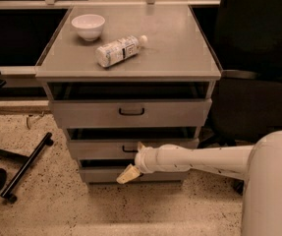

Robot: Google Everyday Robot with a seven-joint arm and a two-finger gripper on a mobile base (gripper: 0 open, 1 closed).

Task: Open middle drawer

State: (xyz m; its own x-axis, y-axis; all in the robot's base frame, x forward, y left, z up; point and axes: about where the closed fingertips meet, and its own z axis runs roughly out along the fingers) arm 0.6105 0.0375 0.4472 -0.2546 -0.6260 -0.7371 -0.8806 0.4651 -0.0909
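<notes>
The grey cabinet has three flat-fronted drawers, each pulled out a little. The middle drawer (96, 149) has a small black loop handle (128, 149). My gripper (133, 160) is at the end of the white arm reaching in from the right, right in front of that drawer's front, just right of and below the handle. Its fingers are spread: one cream fingertip (140, 145) shows by the handle, and the other (126, 174) hangs down over the bottom drawer (96, 175). It holds nothing. The taller top drawer (81, 113) sits above.
On the cabinet top (180, 48) stand a white bowl (88, 25) and a plastic bottle (119, 50) lying on its side. A black office chair (258, 82) is close on the right. A black chair-base leg (25, 167) lies on the speckled floor at left.
</notes>
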